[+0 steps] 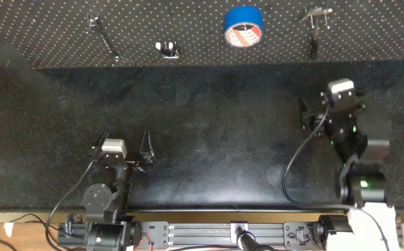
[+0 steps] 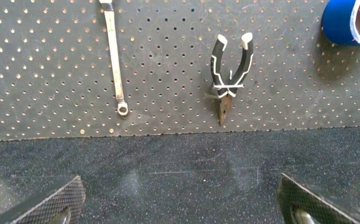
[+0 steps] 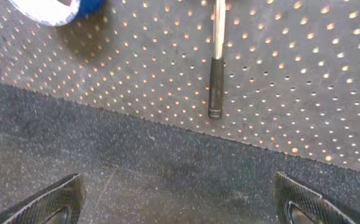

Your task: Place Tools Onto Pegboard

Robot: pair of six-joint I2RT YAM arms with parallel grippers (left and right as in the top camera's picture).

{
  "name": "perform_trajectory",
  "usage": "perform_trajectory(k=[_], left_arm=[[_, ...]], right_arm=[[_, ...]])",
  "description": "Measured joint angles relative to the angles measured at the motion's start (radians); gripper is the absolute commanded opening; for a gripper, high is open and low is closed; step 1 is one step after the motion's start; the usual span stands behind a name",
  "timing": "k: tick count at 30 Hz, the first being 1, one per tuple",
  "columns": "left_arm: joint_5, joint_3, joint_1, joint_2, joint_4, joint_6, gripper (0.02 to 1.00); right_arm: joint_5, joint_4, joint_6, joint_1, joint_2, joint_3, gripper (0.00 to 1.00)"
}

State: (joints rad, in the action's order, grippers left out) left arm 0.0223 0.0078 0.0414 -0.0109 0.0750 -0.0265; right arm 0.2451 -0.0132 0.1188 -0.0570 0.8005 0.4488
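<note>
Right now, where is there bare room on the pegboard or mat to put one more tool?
Bare: most of the mat; pegboard between pliers and blue tape roll, and between roll and hammer. Tightest below the hammer, by the right gripper.

Facing the pegboard

My end effector (image 2: 180, 208) sits low over the dark worktop (image 2: 180, 168), fingers (image 2: 49, 202) spread wide. Ahead of it on the pegboard (image 2: 55, 93) hang pliers (image 2: 229, 74), nose down, a wrench (image 2: 113, 56) to their left and a blue tape roll (image 2: 344, 22) far right.
</note>
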Motion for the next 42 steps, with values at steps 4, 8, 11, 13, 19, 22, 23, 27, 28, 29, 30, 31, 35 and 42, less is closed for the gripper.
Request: perform_trajectory(k=[4,8,11,13,19,22,23,27,28,29,30,31,35,42], left_arm=[[0.0,0.0,0.0,0.0,0.0,0.0,0.996],[0.0,0.0,0.0,0.0,0.0,0.0,0.996],[0.0,0.0,0.0,0.0,0.0,0.0,0.993],[0.0,0.0,0.0,0.0,0.0,0.0,0.996],[0.0,0.0,0.0,0.0,0.0,0.0,0.993],[0.0,0.0,0.0,0.0,0.0,0.0,0.993],[0.0,0.0,0.0,0.0,0.0,0.0,0.993],[0.0,0.0,0.0,0.0,0.0,0.0,0.993],[0.0,0.0,0.0,0.0,0.0,0.0,0.998],[0.0,0.0,0.0,0.0,0.0,0.0,0.993],[0.0,0.0,0.0,0.0,0.0,0.0,0.996],[0.0,0.0,0.0,0.0,0.0,0.0,0.993],[0.0,0.0,0.0,0.0,0.0,0.0,0.993],[0.0,0.0,0.0,0.0,0.0,0.0,0.996]], right_arm=[[0.0,0.274,-0.093,0.0,-0.238,-0.243,0.976],[0.0,0.359,-0.107,0.0,-0.418,-0.377,0.976],[0.0,0.366,-0.108,0.0,-0.523,-0.414,0.976],[-0.008,0.364,-0.108,0.0,-0.574,-0.435,0.976],[-0.091,0.051,-0.168,0.0,-0.785,-0.442,0.976],[-0.146,-0.044,-0.201,0.001,-0.791,-0.442,0.976],[-0.154,-0.047,-0.204,0.001,-0.792,-0.442,0.976],[-0.174,-0.049,-0.364,0.001,-0.724,-0.442,0.976],[-0.174,-0.05,-0.407,0.001,-0.719,-0.442,0.976],[-0.172,-0.047,-0.425,0.001,-0.745,-0.442,0.976],[-0.137,-0.041,-0.415,0.001,-0.78,-0.442,0.976],[-0.085,-0.039,-0.38,0.004,-0.788,-0.442,0.976],[0.027,-0.032,-0.145,0.06,-0.788,-0.442,0.976],[-0.044,-0.039,-0.126,0.06,-0.788,-0.442,0.976]])
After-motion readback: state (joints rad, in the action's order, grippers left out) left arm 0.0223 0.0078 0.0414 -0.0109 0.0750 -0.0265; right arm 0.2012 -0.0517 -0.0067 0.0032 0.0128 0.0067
